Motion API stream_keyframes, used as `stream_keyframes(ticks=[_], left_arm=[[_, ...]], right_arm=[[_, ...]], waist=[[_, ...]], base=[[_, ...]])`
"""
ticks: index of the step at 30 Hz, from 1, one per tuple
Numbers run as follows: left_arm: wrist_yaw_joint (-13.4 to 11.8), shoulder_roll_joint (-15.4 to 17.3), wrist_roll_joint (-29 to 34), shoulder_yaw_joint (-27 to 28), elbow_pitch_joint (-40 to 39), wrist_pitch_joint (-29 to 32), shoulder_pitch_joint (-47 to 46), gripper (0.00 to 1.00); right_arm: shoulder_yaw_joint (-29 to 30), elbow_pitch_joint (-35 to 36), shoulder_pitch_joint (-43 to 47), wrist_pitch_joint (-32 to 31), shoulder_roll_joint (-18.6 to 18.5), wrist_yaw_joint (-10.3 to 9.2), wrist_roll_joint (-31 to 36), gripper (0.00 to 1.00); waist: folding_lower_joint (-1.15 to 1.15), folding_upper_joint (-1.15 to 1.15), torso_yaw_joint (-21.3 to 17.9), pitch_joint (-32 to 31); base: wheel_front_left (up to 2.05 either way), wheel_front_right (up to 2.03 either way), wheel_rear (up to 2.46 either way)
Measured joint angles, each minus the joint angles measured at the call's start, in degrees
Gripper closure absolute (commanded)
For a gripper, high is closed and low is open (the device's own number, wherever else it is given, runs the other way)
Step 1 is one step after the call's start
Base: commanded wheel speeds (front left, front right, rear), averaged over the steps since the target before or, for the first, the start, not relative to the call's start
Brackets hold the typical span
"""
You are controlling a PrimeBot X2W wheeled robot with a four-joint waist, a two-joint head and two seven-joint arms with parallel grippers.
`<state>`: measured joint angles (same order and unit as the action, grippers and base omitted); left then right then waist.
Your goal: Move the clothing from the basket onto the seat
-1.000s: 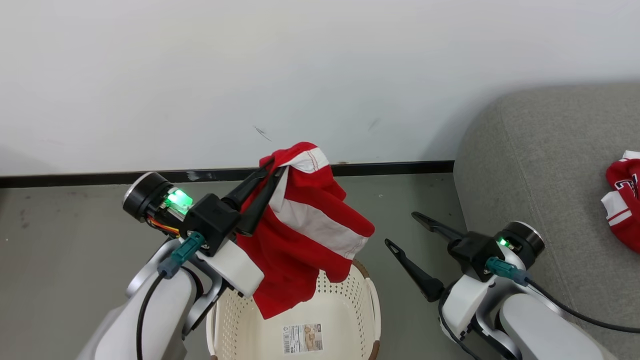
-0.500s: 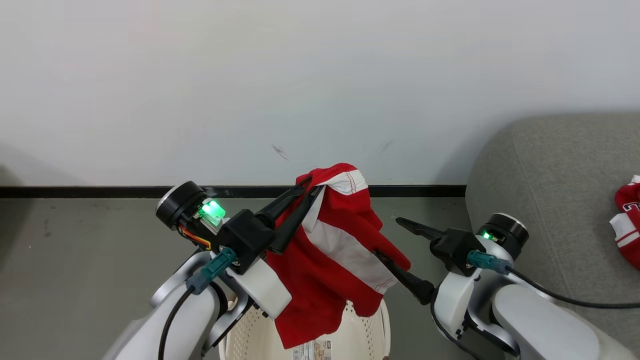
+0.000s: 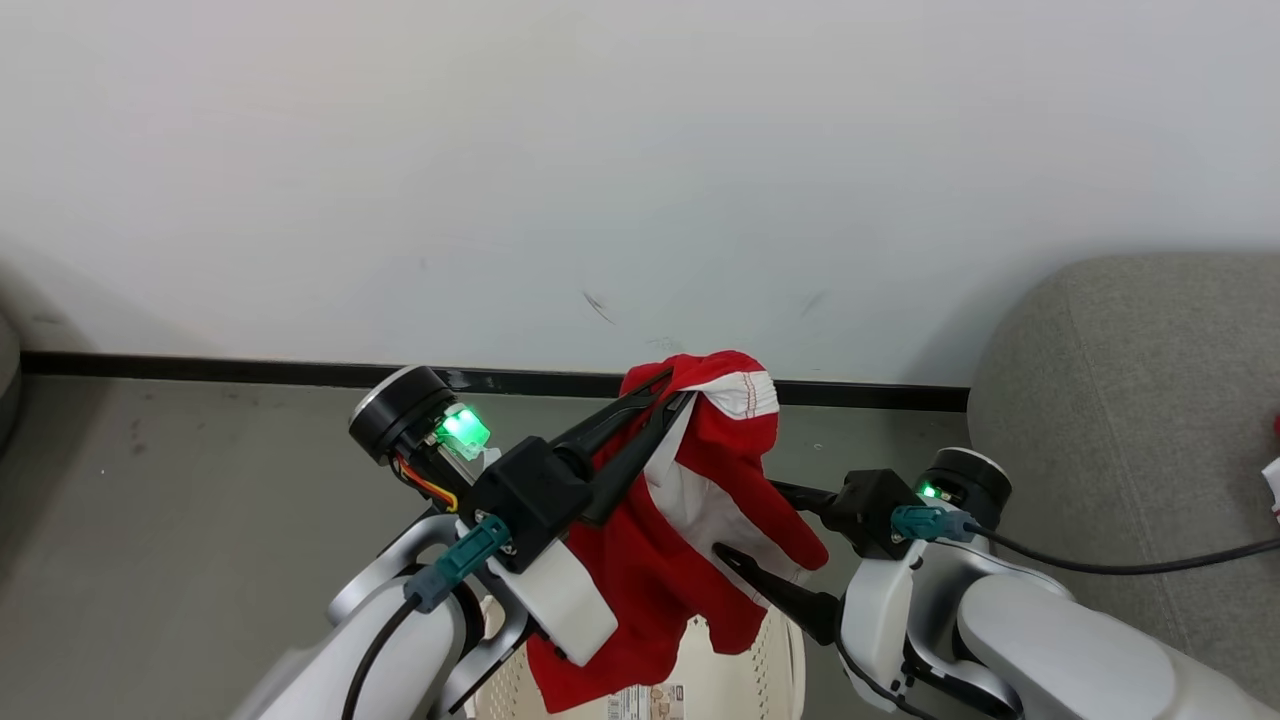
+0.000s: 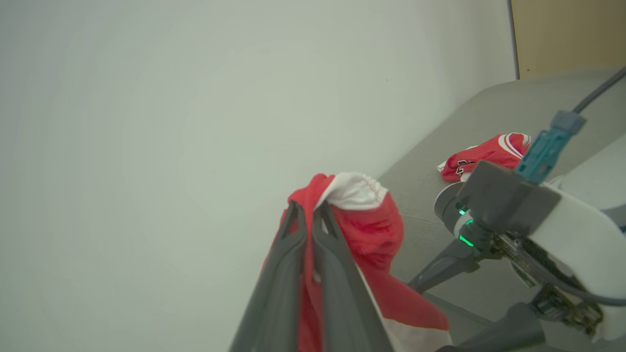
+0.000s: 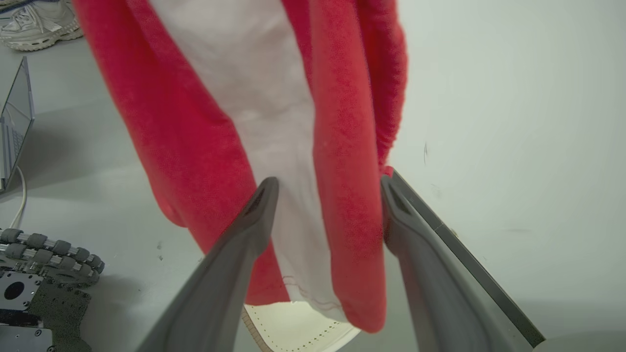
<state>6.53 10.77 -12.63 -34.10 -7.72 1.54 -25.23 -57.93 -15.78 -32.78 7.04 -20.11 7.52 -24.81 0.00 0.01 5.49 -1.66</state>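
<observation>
A white wall [image 3: 640, 150], marked by a few dark scuffs [image 3: 598, 305], meets a grey floor [image 3: 180, 500] along a black skirting strip [image 3: 250, 372]. A tan panel [image 4: 567, 36] adjoins the wall; the light is soft and even.

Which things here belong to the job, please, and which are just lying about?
Job: red garment held by the left gripper; second red garment on the seat; basket; open right gripper.
Lying about: shoe; laptop.

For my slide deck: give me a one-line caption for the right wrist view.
Open right pincer flanking the hanging red-and-white garment, with the basket below.
</observation>
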Motion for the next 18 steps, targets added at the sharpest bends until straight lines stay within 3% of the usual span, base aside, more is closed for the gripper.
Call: stream_keyframes(ticks=[6,8,9,10,11,12,13,18], left_arm=[[0.01,-0.05,-0.44,-0.21,-0.78,1.0,0.01,1.0],[0.01,-0.05,-1.03,-0.18,-0.93,1.02,0.02,1.0],[0.01,-0.04,-1.08,-0.15,-1.03,1.21,0.03,1.0],[0.01,-0.04,-1.09,-0.1,-1.09,1.26,0.08,1.0],[0.0,-0.04,-1.1,0.01,-1.13,1.44,0.13,1.0],[-0.01,0.0,-1.1,0.16,-1.13,1.45,0.21,1.0],[-0.08,0.0,-1.14,0.43,-1.12,1.55,0.45,1.0],[-1.1,0.38,-2.01,2.33,0.01,1.92,2.35,1.0]], right_arm=[[-4.46,0.36,-2.57,0.02,0.22,0.0,-3.72,0.0],[-5.91,0.51,-3.32,0.1,0.3,0.0,-4.41,0.06],[-6.52,0.48,-3.65,0.11,0.3,-0.01,-4.7,0.39],[-7.35,0.52,-4.02,0.23,0.24,-0.01,-5.09,0.57],[-8.1,0.56,-4.26,0.62,0.21,-0.01,-5.39,0.69],[-8.66,0.57,-4.41,0.69,0.19,0.0,-5.65,0.91],[-9.14,0.58,-4.56,0.9,0.1,0.0,-6.02,0.99],[-9.76,0.69,-5.26,2.79,-1.4,0.0,-8.05,1.0]], waist=[[0.0,0.0,0.81,0.26],[0.0,0.0,1.02,0.39],[0.0,0.0,1.1,0.46],[0.0,0.0,1.15,0.53],[0.0,0.0,1.18,0.59],[0.0,0.0,1.17,0.64],[0.0,0.0,1.15,0.67],[0.0,0.0,0.8,0.85]], base=[[0.0,0.0,0.0],[0.0,0.0,0.0],[0.0,0.0,0.0],[0.0,0.0,0.0],[0.0,0.0,0.0],[0.0,0.0,0.0],[0.0,0.0,0.0],[0.0,0.0,0.0]])
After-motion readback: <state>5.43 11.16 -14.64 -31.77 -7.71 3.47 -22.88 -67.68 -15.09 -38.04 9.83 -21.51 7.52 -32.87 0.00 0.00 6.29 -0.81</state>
